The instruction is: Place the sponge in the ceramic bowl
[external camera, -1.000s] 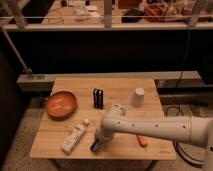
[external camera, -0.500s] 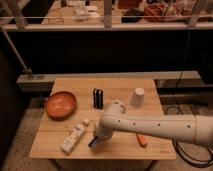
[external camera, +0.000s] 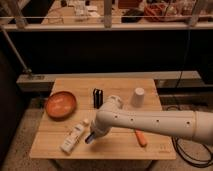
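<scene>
Sponge is pinched tight in the gripper, just above the wooden table in a dim room.

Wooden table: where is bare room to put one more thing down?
Bare: the wooden table's back strip between the upright black box and the white cup, and the front edge between the lying white bottle and the orange stick. Crowded: front left, where the shut gripper holds the dark-blue sponge beside that bottle, near the orange-brown ceramic bowl.
</scene>
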Tool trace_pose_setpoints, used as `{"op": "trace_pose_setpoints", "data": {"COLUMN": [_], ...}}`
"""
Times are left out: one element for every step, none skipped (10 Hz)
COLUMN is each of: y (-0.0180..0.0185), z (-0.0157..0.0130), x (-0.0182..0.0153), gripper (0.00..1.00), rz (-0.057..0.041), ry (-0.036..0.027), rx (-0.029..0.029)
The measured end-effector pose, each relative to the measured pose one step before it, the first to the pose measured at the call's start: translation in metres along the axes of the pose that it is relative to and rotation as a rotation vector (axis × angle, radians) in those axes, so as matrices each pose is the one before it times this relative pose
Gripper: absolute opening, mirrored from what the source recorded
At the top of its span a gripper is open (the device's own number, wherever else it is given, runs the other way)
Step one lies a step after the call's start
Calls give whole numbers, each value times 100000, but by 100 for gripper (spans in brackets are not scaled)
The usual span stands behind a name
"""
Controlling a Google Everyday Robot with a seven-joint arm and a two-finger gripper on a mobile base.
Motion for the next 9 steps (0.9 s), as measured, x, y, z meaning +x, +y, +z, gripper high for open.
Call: {"op": "trace_pose_setpoints", "data": {"y": [-375, -342, -399, -868, -938, -765, -800, -477, -163], "z": [-192, -254, -209, -254, -411, -223, -257, -197, -56], "x": [-79, -72, -166, -407, -187, -304, -267, -114, -2], "gripper": [2, 2, 2, 2, 2, 2, 2, 2, 2], "rz": [-207, -378, -397, -870, -187, -363, -513, -334, -92], "ry": [155, 370, 179, 71, 257, 19, 24, 203, 54], "rx": [367, 565, 465, 618, 768, 574, 715, 291, 254]}}
